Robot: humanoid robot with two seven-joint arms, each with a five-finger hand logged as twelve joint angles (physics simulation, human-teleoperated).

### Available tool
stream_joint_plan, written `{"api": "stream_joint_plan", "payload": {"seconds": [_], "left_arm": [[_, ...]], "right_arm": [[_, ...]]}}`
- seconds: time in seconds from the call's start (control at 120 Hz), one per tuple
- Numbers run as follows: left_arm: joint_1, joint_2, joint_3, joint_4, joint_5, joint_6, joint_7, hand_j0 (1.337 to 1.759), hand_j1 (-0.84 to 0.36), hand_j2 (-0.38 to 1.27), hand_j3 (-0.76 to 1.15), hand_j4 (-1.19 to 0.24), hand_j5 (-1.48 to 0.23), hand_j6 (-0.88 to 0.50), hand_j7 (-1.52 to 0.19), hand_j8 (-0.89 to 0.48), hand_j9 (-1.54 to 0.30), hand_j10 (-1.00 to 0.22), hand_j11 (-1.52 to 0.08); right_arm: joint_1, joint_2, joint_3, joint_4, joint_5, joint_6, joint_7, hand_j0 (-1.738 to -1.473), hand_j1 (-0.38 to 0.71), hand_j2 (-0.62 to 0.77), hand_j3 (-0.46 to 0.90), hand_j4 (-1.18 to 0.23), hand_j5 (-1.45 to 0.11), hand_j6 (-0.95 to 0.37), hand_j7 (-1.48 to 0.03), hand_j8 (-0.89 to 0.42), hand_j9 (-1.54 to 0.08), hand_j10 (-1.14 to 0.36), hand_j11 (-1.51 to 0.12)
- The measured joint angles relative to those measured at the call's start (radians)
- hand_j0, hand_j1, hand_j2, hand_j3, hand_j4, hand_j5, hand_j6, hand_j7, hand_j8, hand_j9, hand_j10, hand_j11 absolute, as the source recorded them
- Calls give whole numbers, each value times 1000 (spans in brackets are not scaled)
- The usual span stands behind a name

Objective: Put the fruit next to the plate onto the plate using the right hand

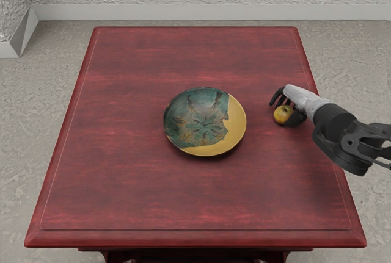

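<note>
Fruit [282, 115] lay right of the plate [204, 121], at my right hand [288, 105]; I could not tell if the hand gripped it. A loose hold could roll it off the table [183, 202].

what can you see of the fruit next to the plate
The fruit is small, round and yellow-green with a reddish-brown blush, smooth-skinned like an apple. It appears to sit on the red wooden table, to the right of the plate and clear of its rim, near the table's right edge. The right hand is cupped around its far and right sides; whether it actually grips the fruit is unclear.
</note>
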Motion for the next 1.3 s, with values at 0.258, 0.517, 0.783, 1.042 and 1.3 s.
{"api": "stream_joint_plan", "payload": {"seconds": [0.258,0.517,0.783,1.042,1.3], "left_arm": [[0,0,0,0,0,0,1,1658,58,49,0,-243,-315,-243,-315,-243,-315,-243,-315],[0,0,0,0,0,0,1,1658,58,49,0,-243,-315,-243,-315,-243,-315,-243,-315],[0,0,0,0,0,0,1,1658,58,49,0,-243,-315,-243,-315,-243,-315,-243,-315],[0,0,0,0,0,0,1,1658,58,49,0,-243,-316,-243,-315,-243,-315,-243,-315],[0,0,0,0,0,0,0,1658,58,48,0,-243,-315,-243,-315,-243,-315,-243,-315]], "right_arm": [[-3,5,-2,-18,-13,-1,-2,-1648,249,91,-1,-590,-784,-479,-773,-432,-806,-579,-809],[44,-12,9,-4,11,36,-18,-1655,255,258,1,-625,-847,-507,-828,-480,-855,-621,-857],[95,-84,147,97,92,185,-34,-1658,268,299,1,-632,-873,-496,-845,-470,-872,-633,-874],[108,-72,326,159,177,351,-52,-1658,287,327,1,-635,-899,-479,-859,-451,-892,-639,-894],[139,53,349,161,227,384,-71,-1658,306,345,1,-638,-928,-457,-874,-426,-910,-647,-912]]}}
